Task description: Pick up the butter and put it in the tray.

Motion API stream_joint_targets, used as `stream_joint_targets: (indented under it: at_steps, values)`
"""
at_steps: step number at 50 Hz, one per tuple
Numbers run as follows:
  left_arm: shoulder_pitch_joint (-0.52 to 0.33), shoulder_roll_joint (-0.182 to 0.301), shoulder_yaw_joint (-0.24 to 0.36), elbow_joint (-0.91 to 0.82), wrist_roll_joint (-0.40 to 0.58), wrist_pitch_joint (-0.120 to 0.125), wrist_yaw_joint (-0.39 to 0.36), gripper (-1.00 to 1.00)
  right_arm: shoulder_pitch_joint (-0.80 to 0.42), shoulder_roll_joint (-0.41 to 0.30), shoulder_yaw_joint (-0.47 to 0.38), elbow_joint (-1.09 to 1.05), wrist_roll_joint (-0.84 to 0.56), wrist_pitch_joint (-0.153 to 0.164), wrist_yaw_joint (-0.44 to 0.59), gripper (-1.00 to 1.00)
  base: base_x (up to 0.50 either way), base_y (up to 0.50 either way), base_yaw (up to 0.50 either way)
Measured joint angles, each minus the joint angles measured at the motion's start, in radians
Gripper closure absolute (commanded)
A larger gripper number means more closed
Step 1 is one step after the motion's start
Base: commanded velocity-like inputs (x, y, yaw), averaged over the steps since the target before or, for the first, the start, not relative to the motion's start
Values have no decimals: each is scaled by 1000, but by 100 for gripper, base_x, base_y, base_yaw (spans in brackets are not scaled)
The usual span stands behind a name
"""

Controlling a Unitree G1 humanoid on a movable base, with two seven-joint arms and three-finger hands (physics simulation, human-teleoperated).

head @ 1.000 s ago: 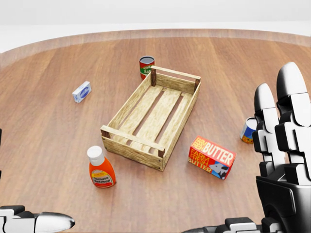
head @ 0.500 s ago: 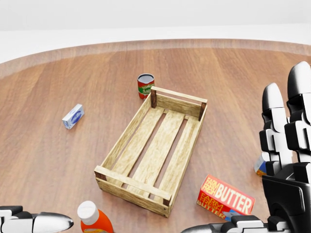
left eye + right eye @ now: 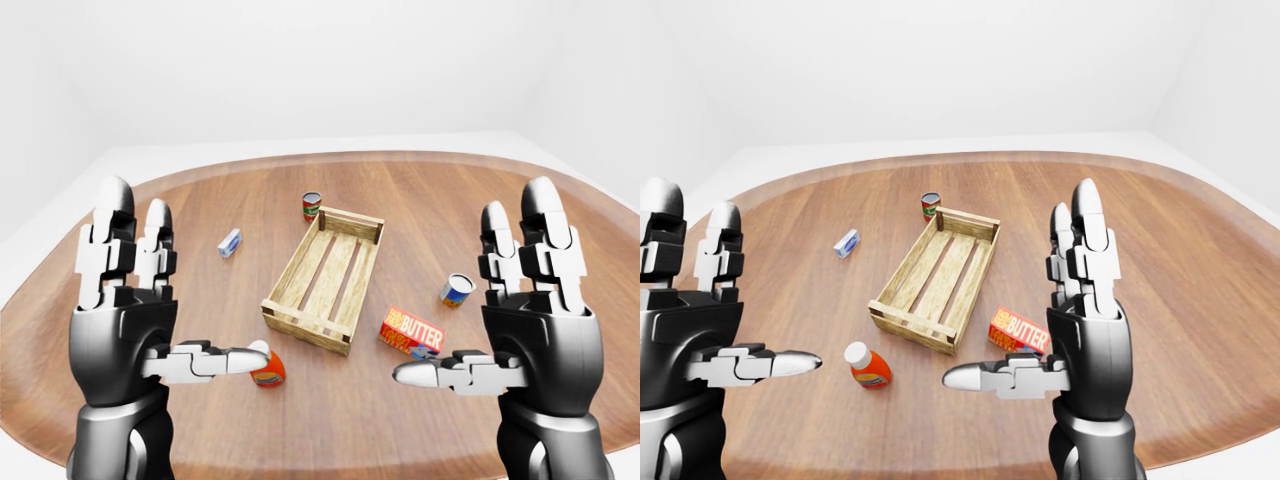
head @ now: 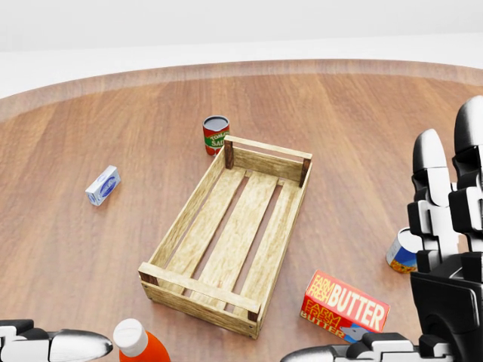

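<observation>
The butter is a red and orange box lying flat on the wooden table, just right of the tray's near right corner and apart from it. The tray is an empty slatted wooden crate, set at a slant in the middle of the table. My right hand is raised above the table's near right part, fingers straight up and thumb pointing left, open and empty, with the butter low beside it in the head view. My left hand mirrors it on the left, open and empty.
A red tomato can stands at the tray's far end. A small blue-and-white box lies to the left. A ketchup bottle stands near the tray's near left corner. A blue-and-orange can stands right of the butter.
The whole head view has shifted: everything on the table sits lower and closer than a second ago, so the camera has moved. The things keep their places relative to one another. Both hands stay raised and open.
</observation>
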Motion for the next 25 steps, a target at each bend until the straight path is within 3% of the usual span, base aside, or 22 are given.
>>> stream_joint_targets:
  at_steps: [9,14,17,25]
  values:
    - [-21,7,22,-3,-17,0,4,-100,-31,-12,-18,-51,-5,0,7,-100,0,0,0]
    - [-25,9,31,-9,-26,0,4,-100,-94,-32,-61,-52,-55,0,68,-100,0,0,0]
    - [-25,10,35,-13,-30,0,4,-100,-156,-14,-102,-52,-168,0,185,-100,0,0,0]
    - [-18,8,34,-20,-30,0,-1,-100,-396,134,-269,-52,-638,0,662,-100,0,0,0]
